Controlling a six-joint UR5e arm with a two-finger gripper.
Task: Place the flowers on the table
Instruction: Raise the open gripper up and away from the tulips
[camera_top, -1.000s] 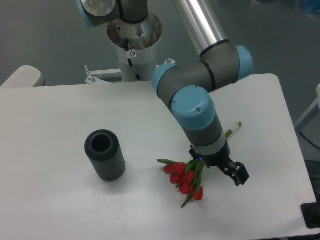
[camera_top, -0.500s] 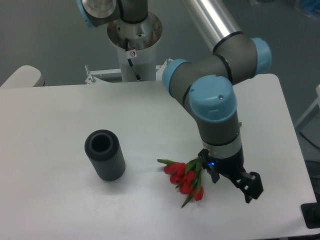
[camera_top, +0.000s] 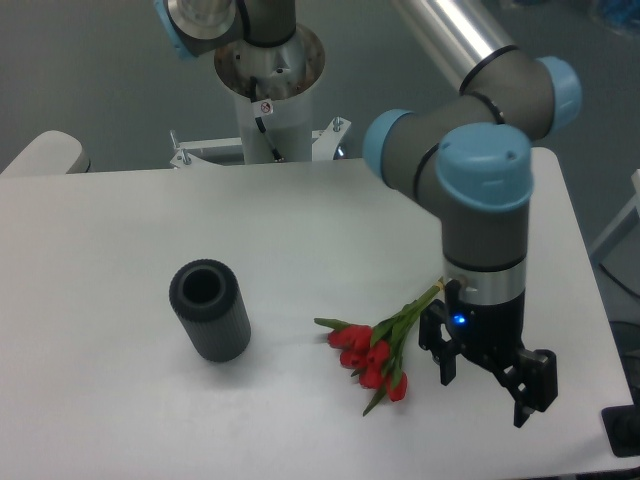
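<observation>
The flowers (camera_top: 372, 352), a bunch of red tulip buds with green leaves and long green stems, lie flat on the white table (camera_top: 120, 250). The stems run up and right toward my arm, and their far end is hidden behind it. My gripper (camera_top: 490, 385) is open and empty, just right of the stems, with its dark fingers (camera_top: 530, 388) spread and pointing down at the table. It is not touching the bunch.
A dark grey ribbed cylinder vase (camera_top: 209, 310) stands upright on the table left of the flowers. The robot base (camera_top: 268, 70) rises behind the table's far edge. The table's right edge and front right corner are close to the gripper.
My arm has swung to the right and away from the bunch. The stems, hidden under the wrist before, now show. The flowers and the vase have not moved.
</observation>
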